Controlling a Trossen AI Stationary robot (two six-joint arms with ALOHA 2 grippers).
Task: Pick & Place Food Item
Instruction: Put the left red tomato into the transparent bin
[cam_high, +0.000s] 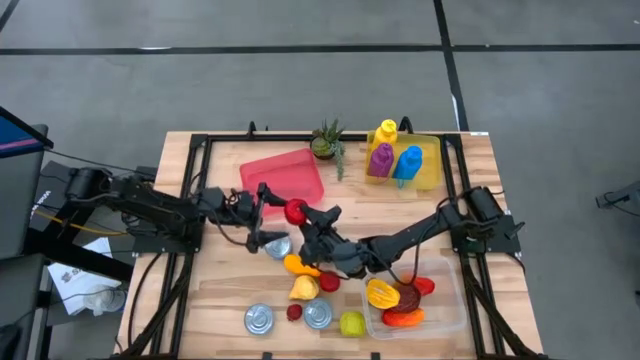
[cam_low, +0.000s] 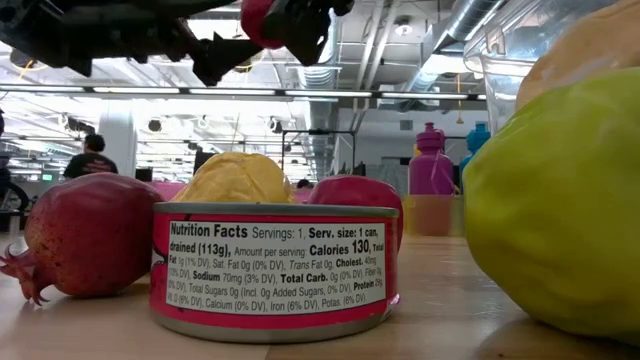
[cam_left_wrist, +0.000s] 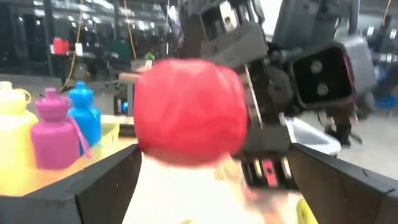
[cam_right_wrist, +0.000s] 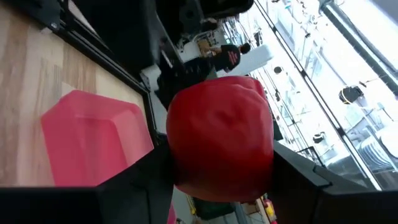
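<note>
The red apple (cam_high: 296, 211) is held above the table's middle, just beside the pink tray (cam_high: 284, 176), and is pinched by the right gripper (cam_high: 304, 215), whose fingers are closed against its sides. The left gripper (cam_high: 268, 214) is spread wide on either side of the apple, with its fingers apart from the fruit.

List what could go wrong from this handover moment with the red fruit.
1. The red fruit sits in the air between both hands; the left hand is open, so only the right hand holds it. A weak pinch on a round fruit could let it fall.
2. A drop would likely land near the can and orange fruit below, possibly scattering them.
3. The two hands are very close and could collide.
</note>
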